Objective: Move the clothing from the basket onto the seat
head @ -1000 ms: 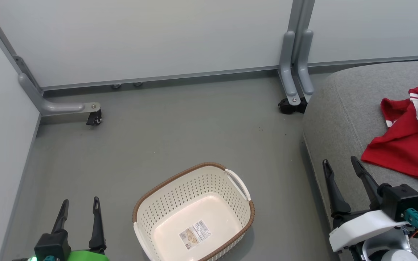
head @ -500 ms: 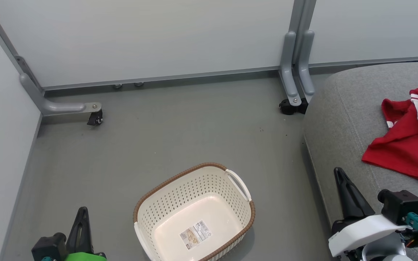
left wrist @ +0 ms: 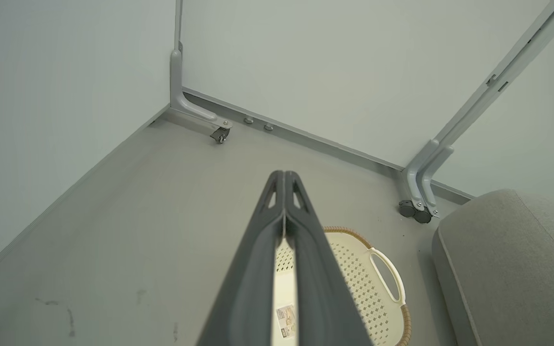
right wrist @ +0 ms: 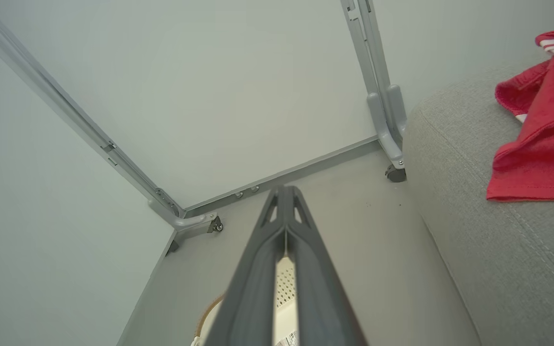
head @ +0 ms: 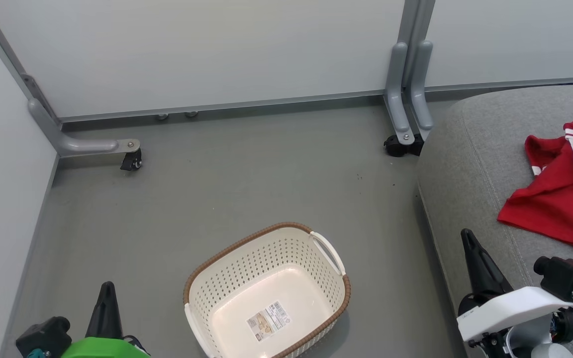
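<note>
Both of your grippers are closed, the dark fingers pressed together tip to tip and gripping no object. The left gripper (head: 107, 289) shows at the lower left of the head view, above the grey floor (head: 227, 189). It is left of the basket (head: 266, 251) and apart from it. In the left wrist view its joined fingers point toward the far panel (left wrist: 306, 72), with the basket showing beneath them.

The right gripper (head: 467, 237) shows at the lower right of the head view, over the near left edge of the seat (head: 470, 159). The clothing (head: 557, 204) lies further up and to the right of it, and the two are not touching.

The clothing is on the seat. It is a rumpled red heap with white stripes, cut off by the right edge of the head view. A flatter part of it spreads toward the near side. You cannot tell from these views how many garments make up the heap. In the right wrist view it rests on the grey cushion at the upper right, its hem lying flat on the fabric.

The basket stands upright on the floor between your two grippers, left of the seat with a strip of floor between them. One white handle (head: 327, 251) faces the seat. A paper label (head: 268, 321) lies on the basket's pale bottom.
</note>
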